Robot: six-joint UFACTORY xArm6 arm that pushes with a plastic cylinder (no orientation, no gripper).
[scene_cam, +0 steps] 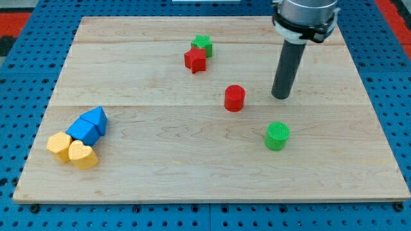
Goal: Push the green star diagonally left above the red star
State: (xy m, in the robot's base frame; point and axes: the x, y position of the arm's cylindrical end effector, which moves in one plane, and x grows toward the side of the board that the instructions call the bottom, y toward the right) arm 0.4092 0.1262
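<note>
One dark rod is seen hanging from the arm at the view's upper right, and my tip [280, 96] is set down on the wooden surface [192, 173] in its right half. No fingers are carried by this rod, so neither apart nor together can be said of it; only a plain blunt end is shown. Just to the view's left of my tip, and slightly lower, a red cylinder [235, 98] is stood upright, near the tip but not touching it. Below my tip, toward the view's bottom, a green cylinder [277, 136] is placed, clearly apart from both the tip and the red cylinder. Farther off, toward the view's top and left of my tip, the green star [203, 44] is found, well apart from the tip. It is pressed against the red star [195, 60], lying at that star's upper right as the view has it. At the view's lower left, far from everything else, four blocks are gathered in a tight cluster: a blue triangular block [96, 118] and a blue block [83, 131] of less certain shape are set above a yellow block [60, 145] and a yellow heart [82, 154], each touching its neighbours.
</note>
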